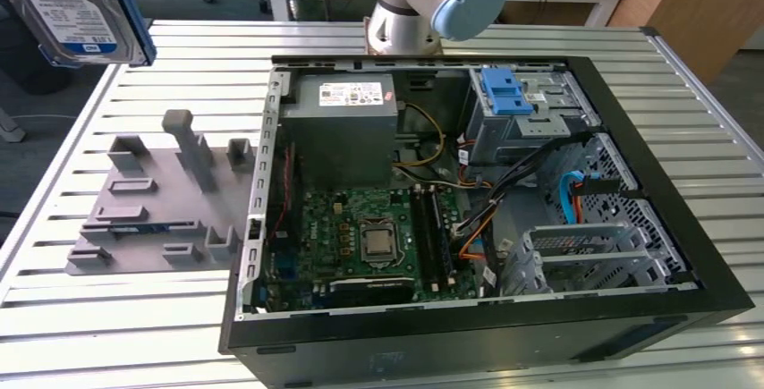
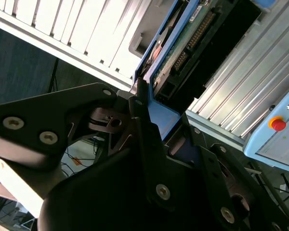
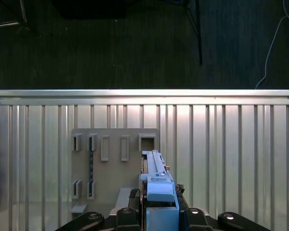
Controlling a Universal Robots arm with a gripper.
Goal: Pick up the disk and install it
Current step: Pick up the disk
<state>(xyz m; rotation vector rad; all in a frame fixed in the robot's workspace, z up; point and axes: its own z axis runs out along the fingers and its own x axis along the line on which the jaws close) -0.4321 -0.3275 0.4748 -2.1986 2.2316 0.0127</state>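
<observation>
Slatted metal table (image 1: 131,317) carries an open computer case (image 1: 478,342), with a grey slotted fixture (image 1: 143,228) beside it on the exterior view's left. Above that fixture, off the table, hangs the disk (image 1: 72,4) – the gripper (image 3: 158,197) is clamped narrowly on its blue side rails.

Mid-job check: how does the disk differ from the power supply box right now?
The disk is held up off the table, clamped in the gripper; the power supply box sits inside the computer case. The disk is a thin slab with a blue-and-white label and blue side rails; the power supply box is a deep grey block with a small white sticker. Both are metal-cased rectangles.
</observation>
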